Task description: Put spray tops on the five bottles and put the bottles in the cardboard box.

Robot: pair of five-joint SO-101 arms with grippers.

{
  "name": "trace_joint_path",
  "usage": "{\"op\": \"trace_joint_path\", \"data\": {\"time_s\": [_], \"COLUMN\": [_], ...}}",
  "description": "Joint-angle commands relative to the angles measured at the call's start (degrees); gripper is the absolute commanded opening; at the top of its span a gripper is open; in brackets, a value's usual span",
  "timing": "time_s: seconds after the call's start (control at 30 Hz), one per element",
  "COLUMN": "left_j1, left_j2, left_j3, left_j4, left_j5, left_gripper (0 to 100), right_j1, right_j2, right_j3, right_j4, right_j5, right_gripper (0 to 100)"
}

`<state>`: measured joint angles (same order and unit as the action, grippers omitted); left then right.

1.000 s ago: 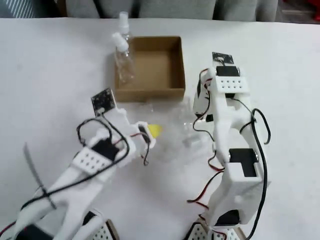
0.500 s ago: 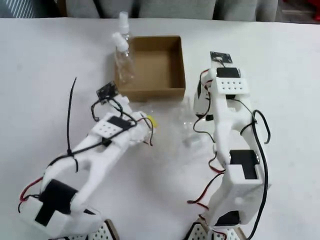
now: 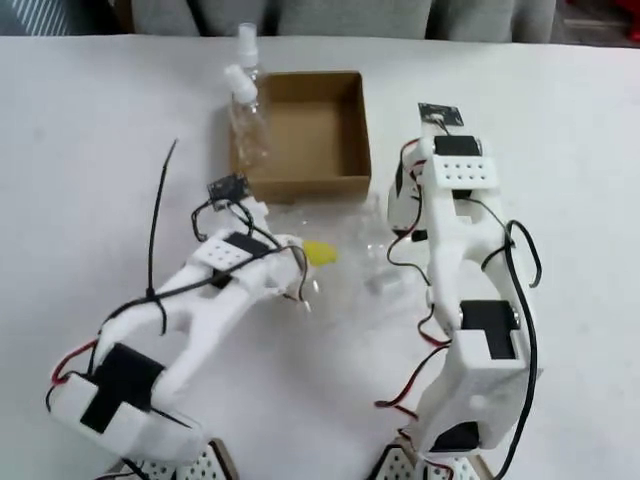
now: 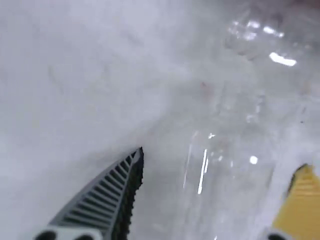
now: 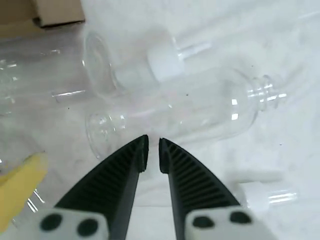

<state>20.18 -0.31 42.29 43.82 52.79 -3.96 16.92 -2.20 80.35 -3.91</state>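
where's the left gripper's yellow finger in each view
High view: yellow finger just in front of the cardboard box.
Left wrist view: yellow finger across a clear bottle from the grey finger.
Right wrist view: yellow finger beside the clear bottles.
Shared landmark: those clear bottles.

Left arm (image 3: 200, 310) and right arm (image 3: 465, 290): white plastic shells, black servo blocks at joints, red and black cables looping outside. Grids of small holes on wrist housings. Right claw (image 5: 153, 148): two black ribbed fingers (image 5: 122, 182). Left claw (image 4: 222, 159): one black ribbed, one yellow.
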Motion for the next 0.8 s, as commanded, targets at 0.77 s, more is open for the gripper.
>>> {"op": "trace_joint_path", "data": {"time_s": [0.77], "left_j1": [-8.5], "left_j2": [-0.8], "left_j3": [-11.3], "left_j4": [21.7], "left_j5": [-42.2], "left_gripper": [9], "right_j1": [1.2], "right_j2": [-1.4], "right_j3": [0.1], "right_j4": [-0.5], "right_j5": [1.4], "right_gripper": [3.1]}}
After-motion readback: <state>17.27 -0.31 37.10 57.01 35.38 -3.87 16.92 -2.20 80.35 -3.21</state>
